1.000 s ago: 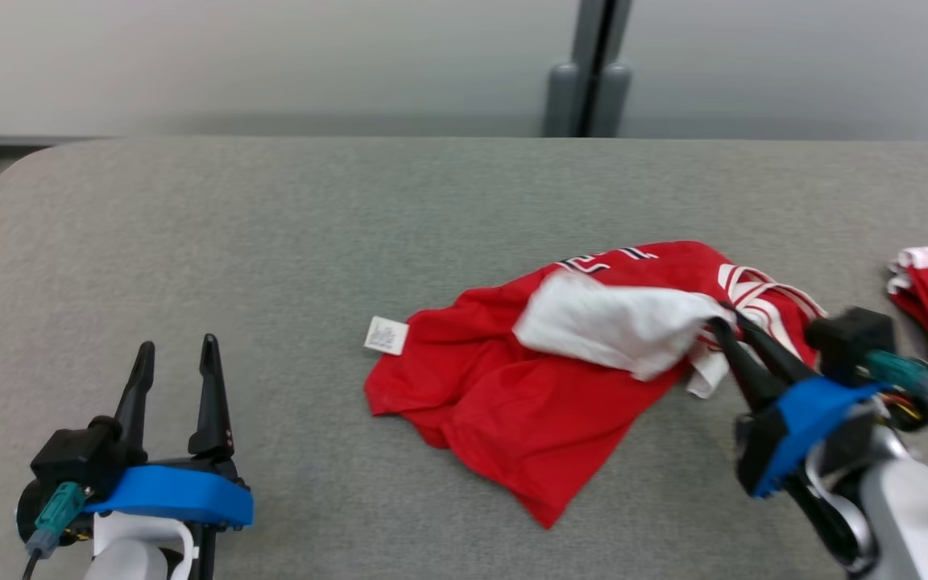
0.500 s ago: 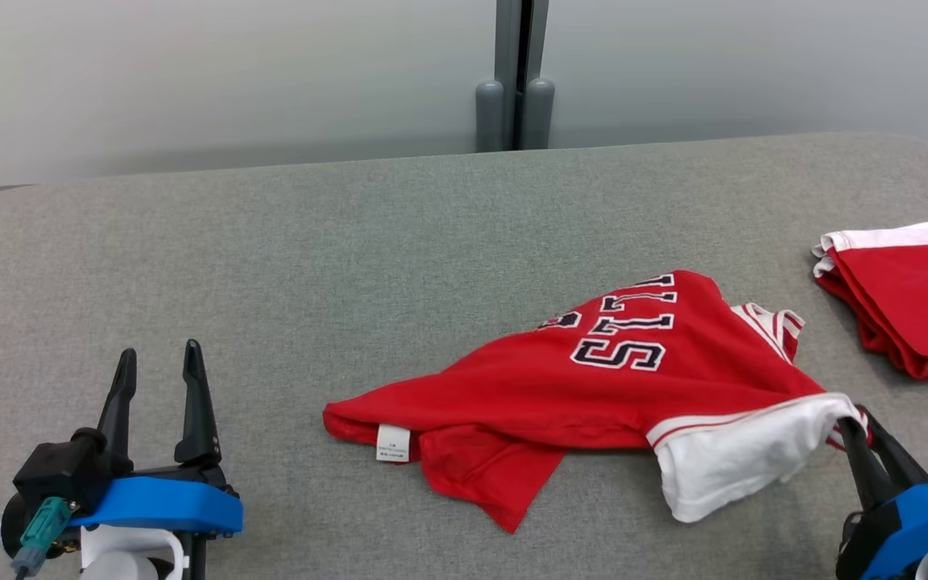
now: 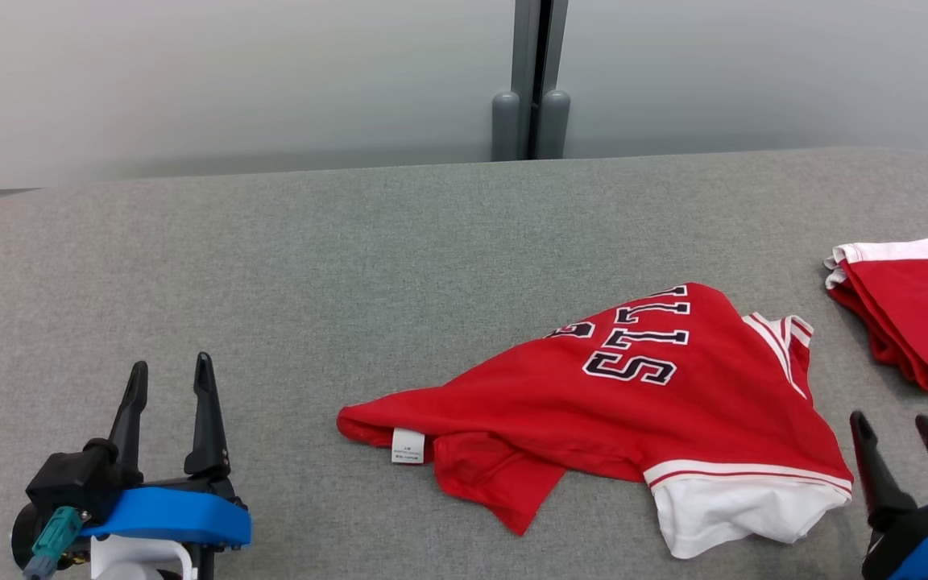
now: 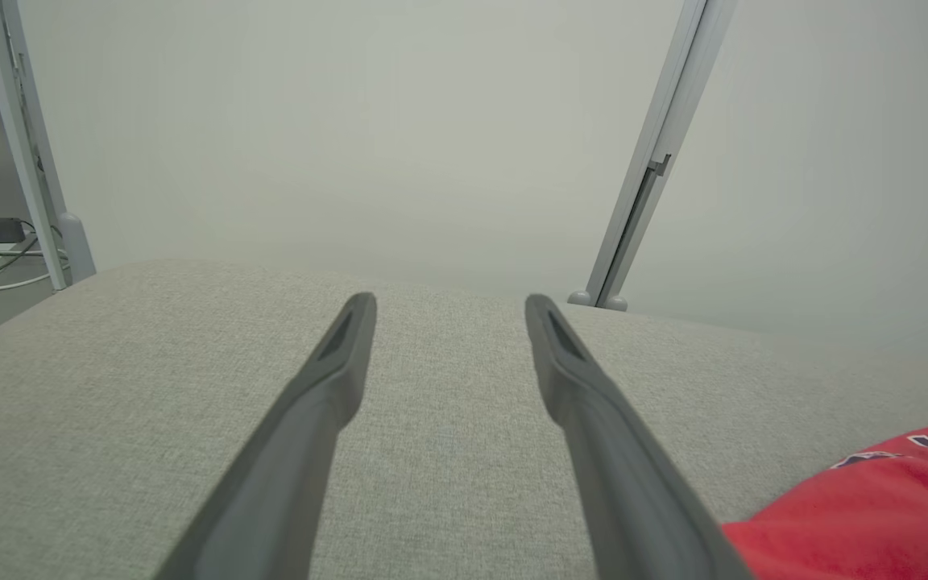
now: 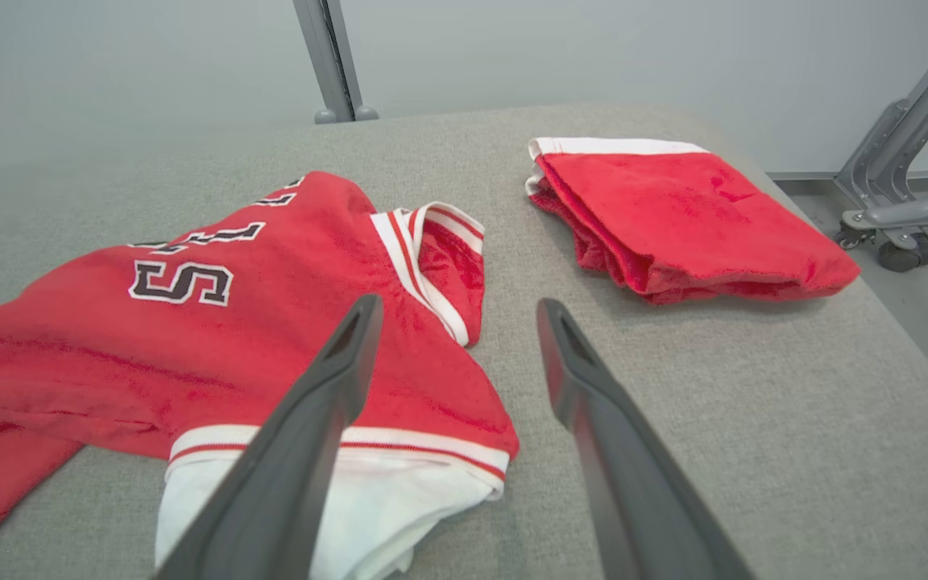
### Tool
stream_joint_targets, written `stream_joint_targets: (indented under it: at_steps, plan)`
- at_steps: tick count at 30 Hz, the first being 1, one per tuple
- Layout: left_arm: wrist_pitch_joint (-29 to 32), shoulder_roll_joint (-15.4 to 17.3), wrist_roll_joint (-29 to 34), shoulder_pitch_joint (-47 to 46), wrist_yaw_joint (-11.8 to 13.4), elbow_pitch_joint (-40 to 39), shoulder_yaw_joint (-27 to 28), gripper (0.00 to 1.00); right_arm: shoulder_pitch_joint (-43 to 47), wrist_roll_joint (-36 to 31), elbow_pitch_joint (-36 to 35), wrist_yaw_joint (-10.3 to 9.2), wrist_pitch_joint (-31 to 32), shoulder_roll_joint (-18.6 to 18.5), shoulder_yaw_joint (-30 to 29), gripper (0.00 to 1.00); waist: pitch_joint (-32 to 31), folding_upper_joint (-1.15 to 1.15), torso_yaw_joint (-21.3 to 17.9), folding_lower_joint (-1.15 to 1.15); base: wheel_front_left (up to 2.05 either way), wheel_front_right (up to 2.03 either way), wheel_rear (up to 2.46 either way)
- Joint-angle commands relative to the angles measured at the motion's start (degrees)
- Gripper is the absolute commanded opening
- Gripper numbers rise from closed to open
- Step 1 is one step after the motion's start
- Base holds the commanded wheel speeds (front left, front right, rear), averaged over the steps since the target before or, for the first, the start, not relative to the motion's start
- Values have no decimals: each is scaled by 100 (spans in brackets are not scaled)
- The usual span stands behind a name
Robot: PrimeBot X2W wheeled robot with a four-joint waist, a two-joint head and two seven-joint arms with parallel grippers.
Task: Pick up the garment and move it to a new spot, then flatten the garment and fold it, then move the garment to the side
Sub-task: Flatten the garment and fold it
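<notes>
Both claws open and empty, right gripper (image 3: 891,423) just beside the white corner of the crumpled garment (image 3: 633,403) mid-right on the table (image 3: 271,242), left gripper (image 3: 172,364) well apart; flattening probably needs opposite edges pinched and pulled outward, clear of the folded stack (image 3: 915,322).

The label (image 3: 408,445) on the garment (image 3: 633,403) bears print too small to read, and a fold hides the left end of the lettering (image 3: 633,354). The red cloth (image 3: 907,322) at far right runs off the head view's edge. The right pincer (image 3: 891,420) is cut off below its fingers.
</notes>
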Motion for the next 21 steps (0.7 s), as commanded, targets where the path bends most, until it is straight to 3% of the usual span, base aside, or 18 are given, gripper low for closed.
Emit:
stream_joint_targets:
  at_steps: [1, 5, 9, 15, 21]
  plan:
    - [1, 13, -22, 37, 46, -28, 16, 100, -113, 118, -162, 3, -64, 54, -51, 100, -14, 0, -6, 1, 0, 0, 0]
    - [18, 15, -28, 84, 80, -75, 5, 100, -352, 248, -273, 3, 33, 94, 27, 100, -34, 0, -32, 1, 0, 0, 0]
    - [52, 4, -27, 67, 96, -134, -32, 100, -910, 197, 34, 3, 465, -52, 507, 100, -5, 0, -46, 1, 0, 0, 0]
    - [85, -46, 9, -125, 69, -183, -165, 100, -2102, -111, 1170, 2, 1396, -426, 1269, 100, 143, 0, 110, 1, 0, 0, 0]
    - [93, -94, 44, -297, 20, -174, -315, 100, -2960, -419, 2526, 3, 1940, -709, 1529, 100, 393, 0, 416, 1, 0, 0, 0]
